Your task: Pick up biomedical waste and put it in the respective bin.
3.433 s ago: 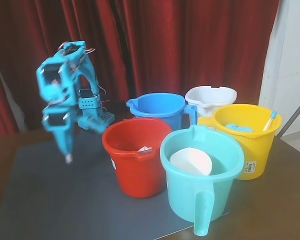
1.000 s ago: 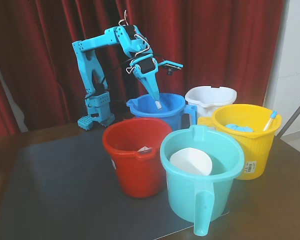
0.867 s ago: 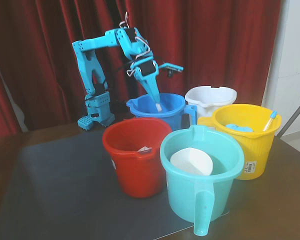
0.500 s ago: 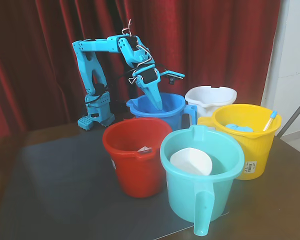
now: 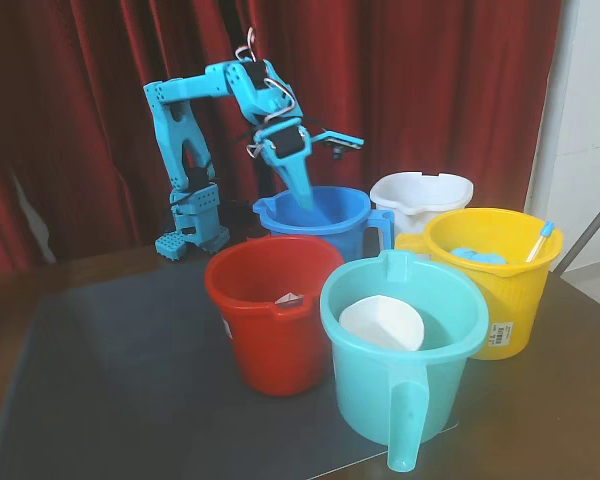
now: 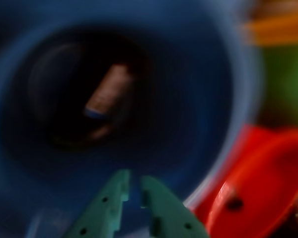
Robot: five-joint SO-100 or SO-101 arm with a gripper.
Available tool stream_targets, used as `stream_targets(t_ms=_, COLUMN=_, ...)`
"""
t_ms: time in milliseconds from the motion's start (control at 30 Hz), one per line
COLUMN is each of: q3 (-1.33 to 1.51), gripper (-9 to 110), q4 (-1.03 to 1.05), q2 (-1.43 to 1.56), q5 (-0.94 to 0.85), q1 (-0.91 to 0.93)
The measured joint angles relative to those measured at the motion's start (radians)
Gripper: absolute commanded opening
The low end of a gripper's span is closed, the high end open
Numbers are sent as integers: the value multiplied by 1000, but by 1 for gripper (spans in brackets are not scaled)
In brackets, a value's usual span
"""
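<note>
Blue bin [image 6: 208, 99] | blurry vial [image 6: 107, 95] apparently inside | pincer [image 6: 133, 182] slightly parted, empty

The blue arm [image 5: 195, 120] rises from its base at the back, folds forward at the elbow, and bends sharply down at the wrist, so the gripper [image 5: 310, 205] points steeply downward and a little to the right in the fixed view. In the wrist view, the gripper [image 6: 134, 186] enters from the bottom edge, its two pale green fingers [image 6: 107, 208] nearly together with only a narrow gap and nothing between them.
</note>
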Motion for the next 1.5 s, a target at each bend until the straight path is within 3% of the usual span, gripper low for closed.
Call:
stream_targets(t_ms=267, q3=-209, gripper=0, q4=302, q2=302, q5=-86, q1=48)
stream_targets(t_ms=533, q3=-207, gripper=0, q4=342, q2=586, q5=-202, q1=155)
stream_targets(t_ms=1000, q3=474, gripper=0, q4=298, q2=1264, q5=-405, q1=474)
stream_targets(t_ms=1500, q3=1037, gripper=0, q4=-20, q2=1230, q5=-410, q1=581)
